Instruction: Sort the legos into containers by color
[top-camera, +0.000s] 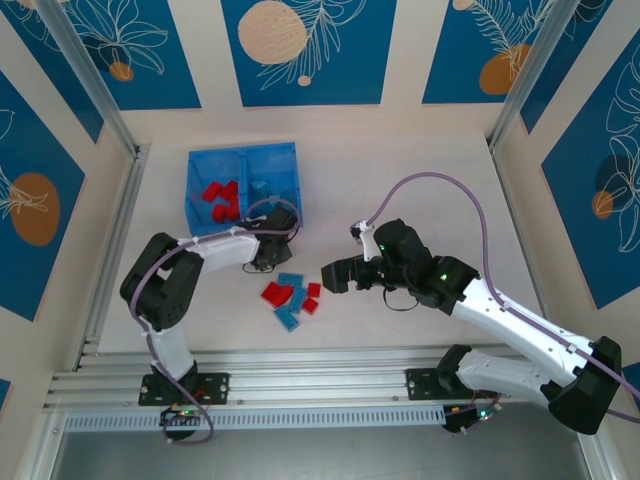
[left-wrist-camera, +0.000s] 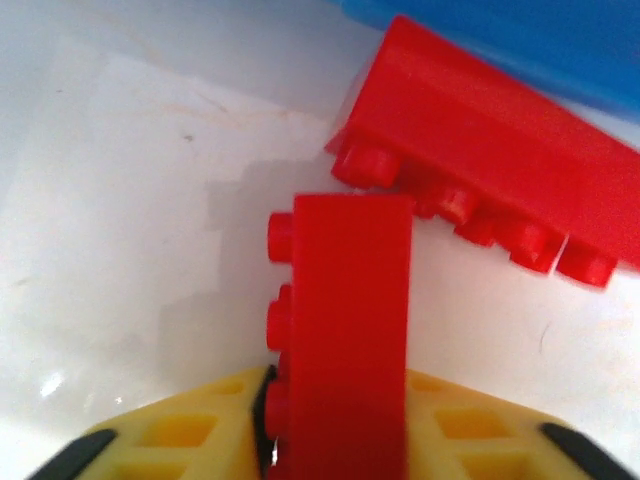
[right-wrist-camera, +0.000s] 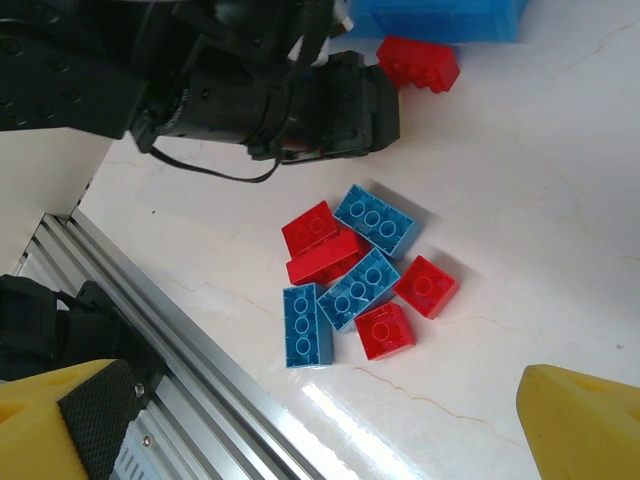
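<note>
Legos (top-camera: 218, 198) lie in the blue tray (top-camera: 243, 150) at the desk's (top-camera: 420, 180) back left, red in the left compartment and blue in the right. The right gripper (top-camera: 333, 274), jaws released, hangs beside the loose pile (right-wrist-camera: 355, 285). The left gripper (left-wrist-camera: 338, 440) jaws grasp a red brick (left-wrist-camera: 345, 300), close to a second red brick (left-wrist-camera: 490, 190) by the tray.

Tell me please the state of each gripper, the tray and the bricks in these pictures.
tray: red bricks in left compartment, blue in right.
left gripper: shut on red brick.
red brick: clamped, not yet in tray.
second red brick: loose on table beside tray.
right gripper: open, empty.
brick pile: red and blue mixed, unsorted on table.
</note>
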